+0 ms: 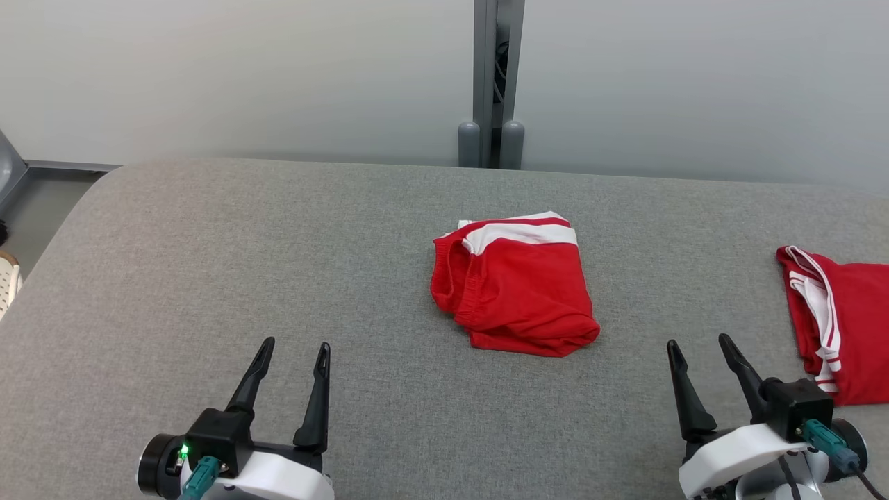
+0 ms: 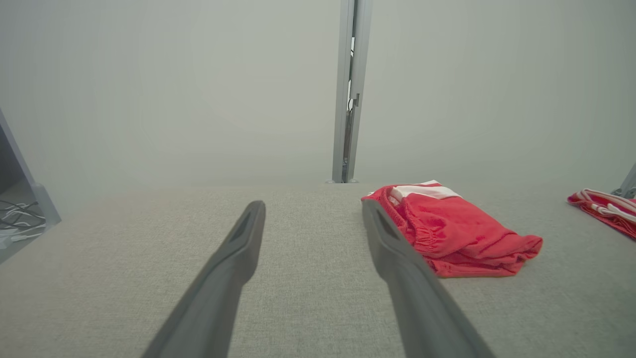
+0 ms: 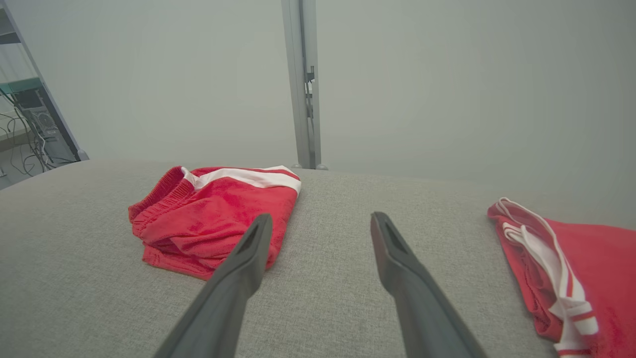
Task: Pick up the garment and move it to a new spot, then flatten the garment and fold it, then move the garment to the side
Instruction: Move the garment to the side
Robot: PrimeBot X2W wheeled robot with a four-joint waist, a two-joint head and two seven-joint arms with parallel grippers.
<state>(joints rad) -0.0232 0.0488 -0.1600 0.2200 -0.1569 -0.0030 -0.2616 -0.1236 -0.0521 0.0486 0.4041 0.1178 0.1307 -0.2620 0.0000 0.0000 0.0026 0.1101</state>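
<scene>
A folded red garment (image 1: 517, 285) with a white stripe and an elastic waistband lies in the middle of the grey table (image 1: 278, 264); it also appears as the garment (image 2: 447, 231) in the left wrist view and the garment (image 3: 213, 219) in the right wrist view. My left gripper (image 1: 293, 344) hovers open at the lower left, well short of it, with nothing between its fingers. At the lower right my right gripper (image 1: 698, 342) stands open and empty, to the right and in front of the garment.
A second red piece of clothing (image 1: 840, 319) with white stripes lies at the table's right edge, close beside my right gripper, also seen as red clothing (image 3: 571, 268). A grey post (image 1: 492, 83) stands behind the table against the pale wall. Cables (image 3: 25, 129) lie off the left end.
</scene>
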